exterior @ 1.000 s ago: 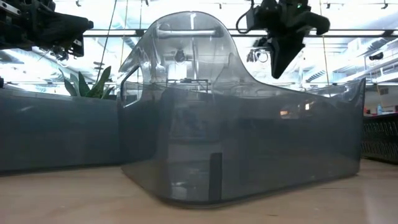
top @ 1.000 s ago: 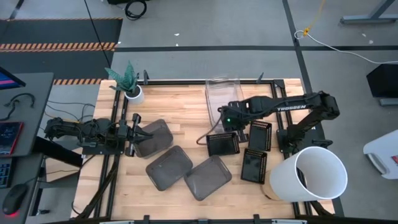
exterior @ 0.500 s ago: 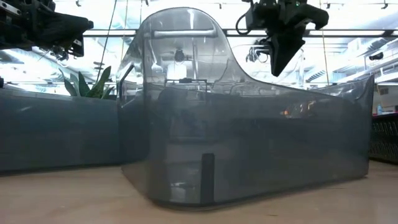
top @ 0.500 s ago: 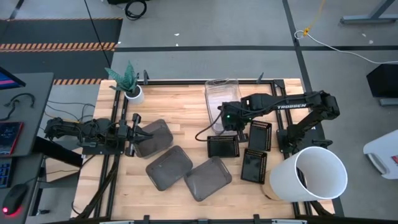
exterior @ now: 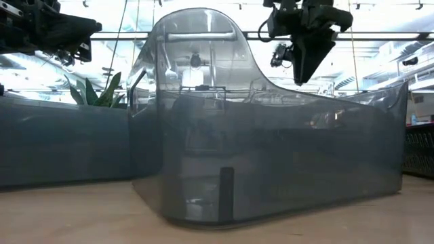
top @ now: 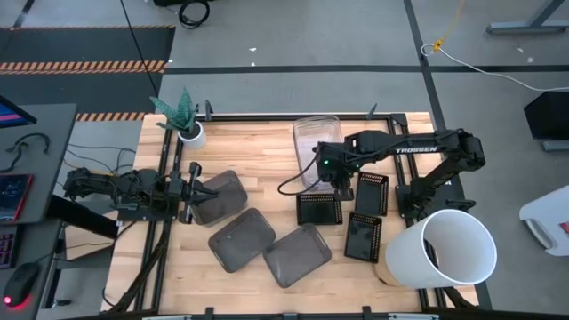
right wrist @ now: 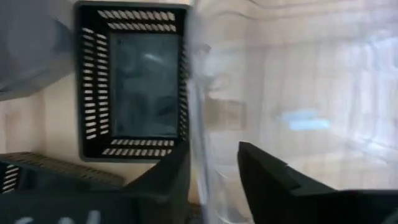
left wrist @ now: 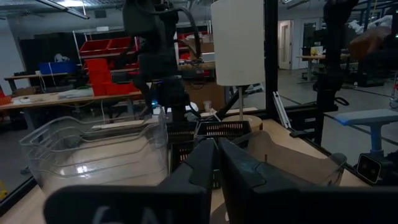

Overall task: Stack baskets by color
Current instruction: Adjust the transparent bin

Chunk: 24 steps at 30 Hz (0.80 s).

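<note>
A stack of clear baskets [top: 316, 140] rests on its base by the table's far edge. My right gripper [right wrist: 212, 149] hangs over the stack's near short wall, open and pointing steeply down, with one finger on each side of the wall. Three black perforated baskets [top: 318, 208] [top: 372, 193] [top: 363, 236] lie flat just nearer and to the right. Three smoky grey baskets [top: 220, 196] [top: 242, 238] [top: 298, 253] lie spread over the middle of the table. My left gripper [left wrist: 216, 163] is shut and level at the left edge, beside the leftmost grey basket. My right gripper stands astride the top clear basket's near short wall [right wrist: 198, 112], coming from above. Its fingers [right wrist: 174, 174] are parted on either side of the wall. I cannot tell whether either finger touches the wall. The basket sits on the stack.
A large white lamp [top: 449, 249] stands at the near right corner. A small plant pot [top: 189, 133] stands at the far left. In the low view a grey basket [exterior: 271, 156] fills the foreground. Bare wood lies between the pot and the clear stack.
My right gripper has rolled a little at the wrist above the clear stack. In the low view its fingers were together and now stand apart, so it has opened and let go of the clear basket.
</note>
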{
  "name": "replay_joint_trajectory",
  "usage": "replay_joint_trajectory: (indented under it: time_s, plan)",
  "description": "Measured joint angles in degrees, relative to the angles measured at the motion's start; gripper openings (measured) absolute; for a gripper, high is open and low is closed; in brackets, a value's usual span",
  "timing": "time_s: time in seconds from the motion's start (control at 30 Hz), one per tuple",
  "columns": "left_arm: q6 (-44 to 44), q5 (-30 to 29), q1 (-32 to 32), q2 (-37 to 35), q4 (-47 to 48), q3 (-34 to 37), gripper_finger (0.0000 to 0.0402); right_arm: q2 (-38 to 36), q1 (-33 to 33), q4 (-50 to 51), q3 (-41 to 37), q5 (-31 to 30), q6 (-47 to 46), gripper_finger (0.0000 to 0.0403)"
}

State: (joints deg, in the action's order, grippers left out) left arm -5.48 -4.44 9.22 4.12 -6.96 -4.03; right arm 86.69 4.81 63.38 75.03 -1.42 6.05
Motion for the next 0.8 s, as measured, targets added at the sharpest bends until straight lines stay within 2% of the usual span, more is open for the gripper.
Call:
replay_joint_trajectory:
  time_s: [0.1, 0.3, 0.57, 0.8]
  plan:
    - [0.0, 0.0, 0.0, 0.0, 0.0, 0.0, 0.0035, 0.7, -0.8, 2.5, 0.0, -2.9, -0.2, 0.0178]
    - [0.0, 0.0, 0.0, 0.0, 0.0, 0.0, 0.0033, -0.3, -2.1, 6.4, 0.0, -3.4, -2.8, 0.0209]
    - [0.0, 0.0, 0.0, 0.0, 0.0, 0.0, 0.0031, -4.5, -3.6, 11.3, -0.4, -3.1, -10.6, 0.0211]
    - [0.0, 0.0, 0.0, 0.0, 0.0, 0.0, 0.0033, -8.9, -4.5, 7.2, -11.2, -1.6, -17.3, 0.0205]
